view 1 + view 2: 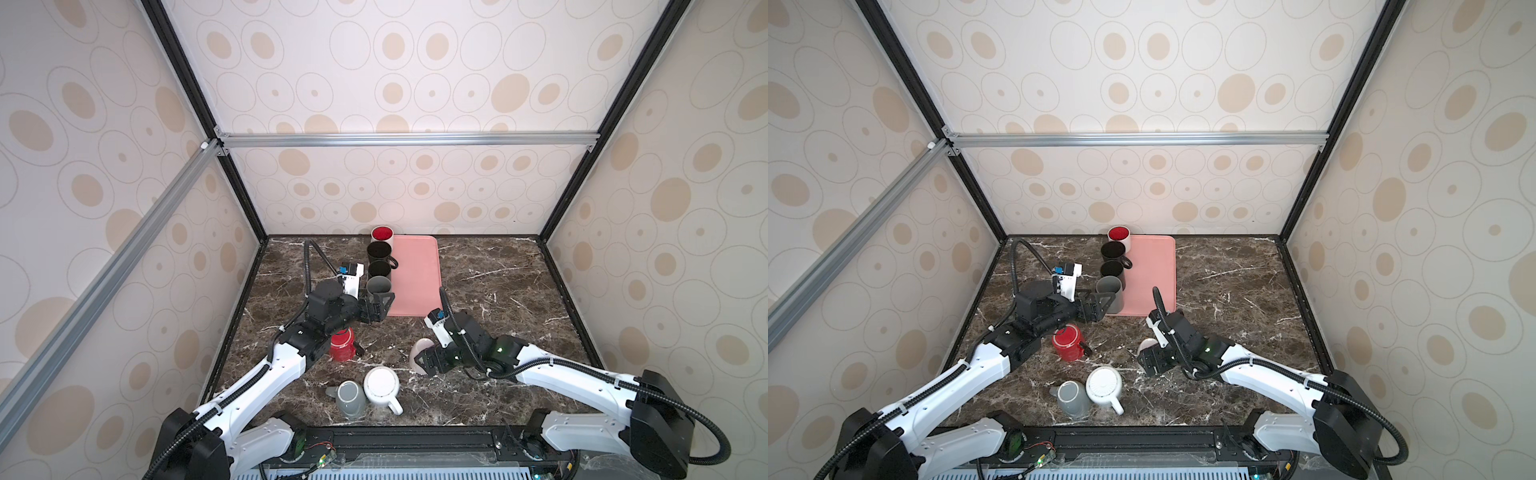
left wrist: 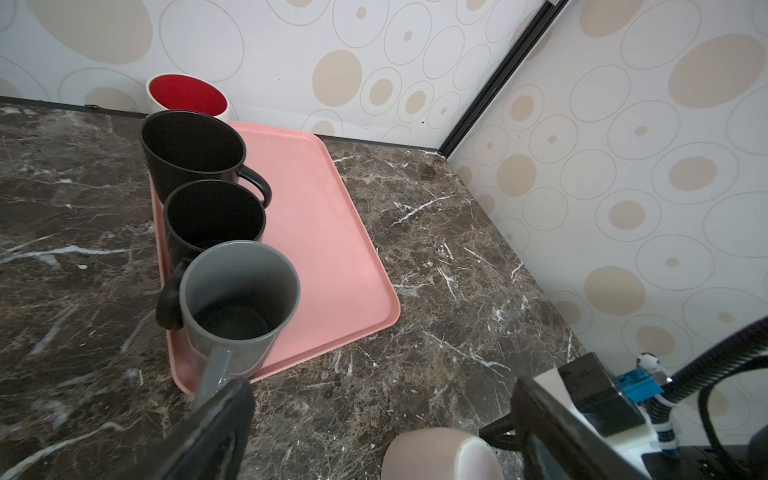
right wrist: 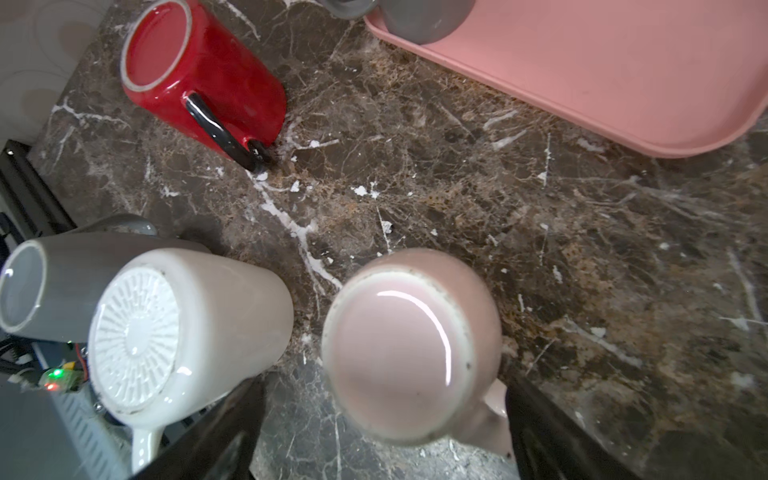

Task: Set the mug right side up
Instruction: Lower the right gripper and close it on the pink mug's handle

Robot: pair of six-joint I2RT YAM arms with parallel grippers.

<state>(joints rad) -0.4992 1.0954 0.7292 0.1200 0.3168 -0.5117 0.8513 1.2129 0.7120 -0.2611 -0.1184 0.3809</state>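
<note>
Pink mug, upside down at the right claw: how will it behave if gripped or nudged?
The pink mug looks glazed and shiny, so it is probably slippery in a grip. It sits rim-down on the marble table, so it is likely stable, sliding rather than tipping. It looks ceramic: rigid, and it probably chips if dropped.

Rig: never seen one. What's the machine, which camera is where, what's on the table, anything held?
Two robot arms with two-finger grippers. Wide pictures: one overhead stereo camera; close ones: wrist cameras. On the marble table a pink tray carries upright mugs: two black mugs and a dark grey mug; a red-lined mug stands at its far end. Off it, four sit upside down: red mug, light grey mug, white mug, pink mug. The left gripper is open by the dark grey mug's handle; the right gripper is open astride the pink mug. Nothing is held.
</note>
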